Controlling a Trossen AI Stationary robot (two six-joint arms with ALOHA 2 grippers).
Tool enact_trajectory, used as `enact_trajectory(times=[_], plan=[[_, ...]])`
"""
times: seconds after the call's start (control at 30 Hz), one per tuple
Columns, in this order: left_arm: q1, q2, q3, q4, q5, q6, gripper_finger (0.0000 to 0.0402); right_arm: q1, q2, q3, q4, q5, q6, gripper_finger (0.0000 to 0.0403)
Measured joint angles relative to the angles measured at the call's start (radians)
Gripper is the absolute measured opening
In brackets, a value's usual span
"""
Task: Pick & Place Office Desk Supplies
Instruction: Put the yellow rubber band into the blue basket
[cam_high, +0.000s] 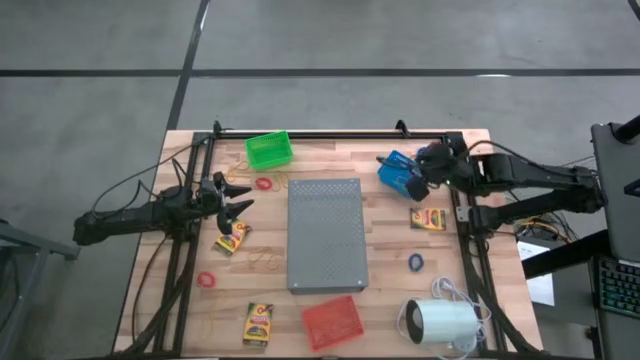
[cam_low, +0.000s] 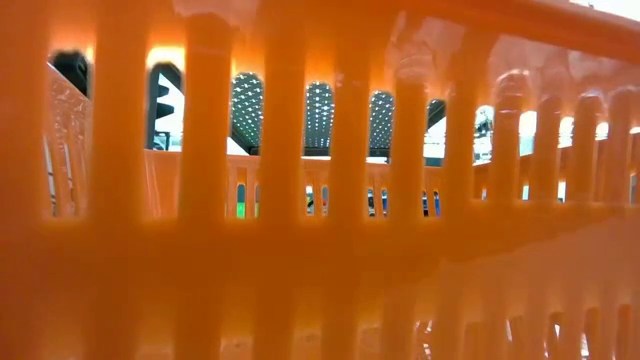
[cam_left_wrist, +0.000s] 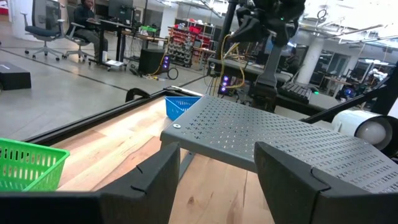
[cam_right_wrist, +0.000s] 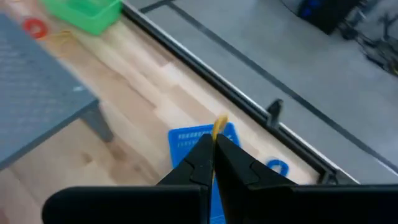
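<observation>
Right wrist view: a thin tan rubber band (cam_right_wrist: 219, 126) sticks up from between the fingers of the right gripper (cam_right_wrist: 213, 149), which are pressed together on it, directly over the blue basket (cam_right_wrist: 189, 142) near the table's far right edge. We judge the step in hand to be the drop: keep the tips centred above the basket opening, lower a little, then part the fingers fully so the band cannot cling. In the high view the left gripper (cam_high: 236, 199) hangs with fingers apart above a crayon box (cam_high: 232, 239), beside the grey perforated slab (cam_high: 326, 234).
</observation>
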Motion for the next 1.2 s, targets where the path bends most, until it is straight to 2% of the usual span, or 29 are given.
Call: enact_trajectory(times=[0.17,0.53,0.73,0.93,1.1,1.2], plan=[[0.0,0.0,0.0,0.0,0.0,0.0,0.0212,-0.112,0.007,-0.024,0.003,-0.106,-0.05,0.0008],[0.0,0.0,0.0,0.0,0.0,0.0,0.0212,-0.292,0.064,-0.131,0.066,-0.219,-0.067,0.0008],[0.0,0.0,0.0,0.0,0.0,0.0,0.0212,-0.319,0.162,-0.134,0.077,-0.306,-0.07,0.0008],[0.0,0.0,0.0,0.0,0.0,0.0,0.0212,-0.367,0.279,-0.135,0.083,-0.335,-0.1,0.0008],[0.0,0.0,0.0,0.0,0.0,0.0,0.0212,-0.446,0.37,-0.135,0.094,-0.484,-0.134,0.0008],[0.0,0.0,0.0,0.0,0.0,0.0,0.0212,-0.485,0.413,-0.135,0.124,-0.523,-0.183,0.0008]])
